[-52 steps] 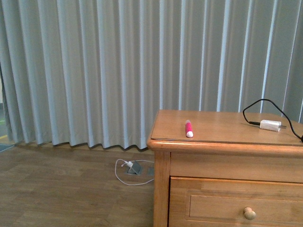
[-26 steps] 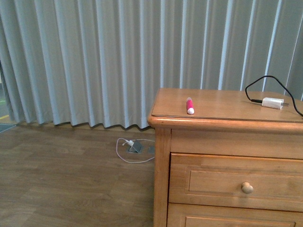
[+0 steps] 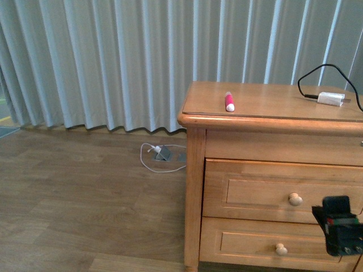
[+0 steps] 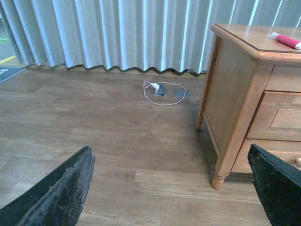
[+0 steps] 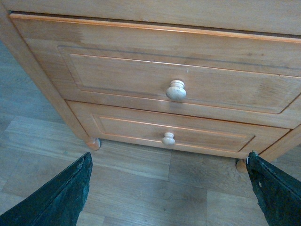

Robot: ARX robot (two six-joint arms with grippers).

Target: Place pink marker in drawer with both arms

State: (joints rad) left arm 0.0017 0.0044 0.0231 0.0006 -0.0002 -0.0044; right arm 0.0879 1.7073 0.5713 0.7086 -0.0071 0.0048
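The pink marker [image 3: 229,102] lies on top of the wooden nightstand, near its front left corner; the left wrist view shows the marker [image 4: 285,41] at the nightstand's edge. The drawer [image 3: 249,190] under the top is closed, with a round pale knob [image 3: 295,199]. My right gripper [image 3: 338,207] is open, low in front of the nightstand's right side and empty. Seen from the right wrist, the drawer [image 5: 131,70] and its knob [image 5: 176,90] lie ahead of the open right gripper [image 5: 169,157]. My left gripper [image 4: 170,150] is open over the floor, left of the nightstand, holding nothing.
A white charger plug [image 3: 330,98] with a black cable lies at the top's right. A second closed drawer [image 3: 244,241] sits below the first. A floor socket with a white cable [image 3: 161,154] lies by the grey curtain [image 3: 113,56]. Wooden floor [image 3: 85,204] stretches left.
The view has shifted so the nightstand shows higher and fuller, with both drawers now visible. My right gripper has come into view at the lower right. The marker has not moved on the top.
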